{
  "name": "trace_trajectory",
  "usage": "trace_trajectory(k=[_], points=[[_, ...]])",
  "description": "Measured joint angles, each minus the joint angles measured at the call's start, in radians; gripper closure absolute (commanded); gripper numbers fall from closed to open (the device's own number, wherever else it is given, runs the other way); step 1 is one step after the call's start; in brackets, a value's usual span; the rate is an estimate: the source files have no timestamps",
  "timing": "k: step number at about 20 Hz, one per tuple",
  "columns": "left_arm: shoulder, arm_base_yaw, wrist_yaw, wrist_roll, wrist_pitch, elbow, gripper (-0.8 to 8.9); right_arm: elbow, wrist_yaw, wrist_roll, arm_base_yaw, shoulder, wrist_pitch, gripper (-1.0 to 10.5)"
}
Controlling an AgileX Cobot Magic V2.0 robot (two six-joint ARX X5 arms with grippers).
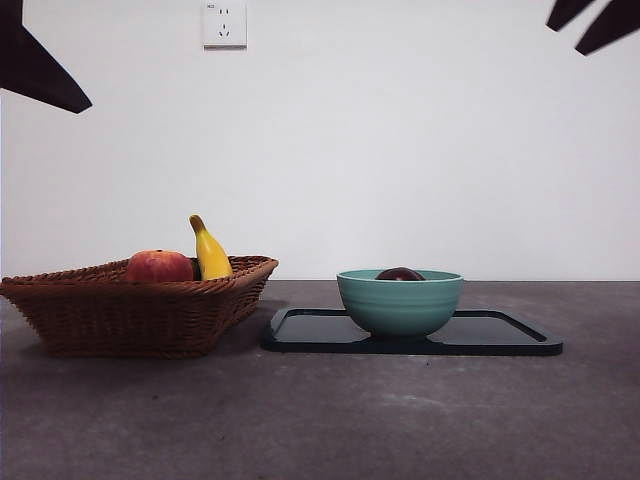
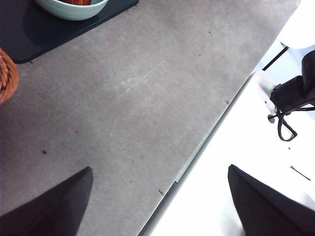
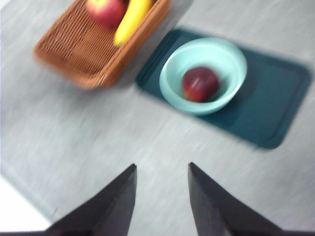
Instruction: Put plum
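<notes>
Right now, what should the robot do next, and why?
Probably nothing more than keep both arms back: the plum already lies in the green bowl on the dark tray, and the right gripper is partly open, high above the table and holding nothing.

1. Supporting surface: a grey, matte table with faint scuffs and small dark specks; in the left wrist view its edge runs diagonally beside a white floor area.
2. Resting directly on it, to the left in the front view: a brown woven wicker basket, rectangular, with flared sides.
3. Resting directly on it, just beside the basket: a flat dark tray with a raised rim and rounded corners. Basket corner and tray corner are close; contact cannot be confirmed.
</notes>
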Motion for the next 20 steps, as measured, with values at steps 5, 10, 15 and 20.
trace_trajectory(k=[5,10,15,20], points=[[0.0,0.0,0.0,0.0,0.0,0.0,3.77,-0.137,-0.095,0.0,0.026,-0.115,-0.003,7.8],[0.0,0.0,0.0,0.0,0.0,0.0,3.78,-0.151,-0.109,0.0,0.03,-0.126,-0.014,7.8],[0.0,0.0,0.0,0.0,0.0,0.0,3.77,-0.151,-0.109,0.0,0.03,-0.126,-0.014,7.8],[0.0,0.0,0.0,0.0,0.0,0.0,3.78,-0.151,-0.11,0.0,0.03,-0.126,-0.014,7.8]])
